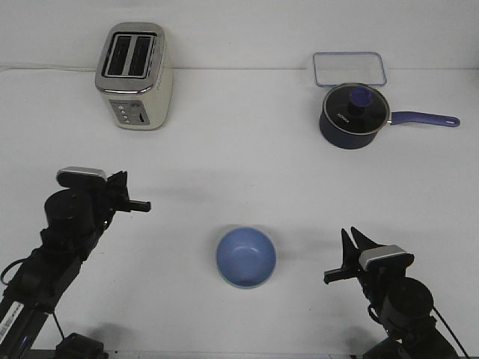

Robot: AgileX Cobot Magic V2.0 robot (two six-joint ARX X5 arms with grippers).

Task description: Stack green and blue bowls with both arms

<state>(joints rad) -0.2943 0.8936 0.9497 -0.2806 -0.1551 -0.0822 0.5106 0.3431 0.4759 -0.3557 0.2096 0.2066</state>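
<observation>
The light blue bowl (246, 257) sits upright on the white table (239, 172), near the front middle. I see no green bowl anywhere; I cannot tell whether it is hidden under the blue one. My left gripper (123, 187) hovers at the left, well away from the bowl, pointing toward the back; its fingers overlap from this angle. My right gripper (349, 241) is at the front right, to the right of the bowl and apart from it, with its two fingertips slightly apart and nothing between them.
A cream toaster (135, 75) stands at the back left. A dark navy saucepan (354, 114) with a glass lid and a long handle stands at the back right, with a clear rectangular container (349, 68) behind it.
</observation>
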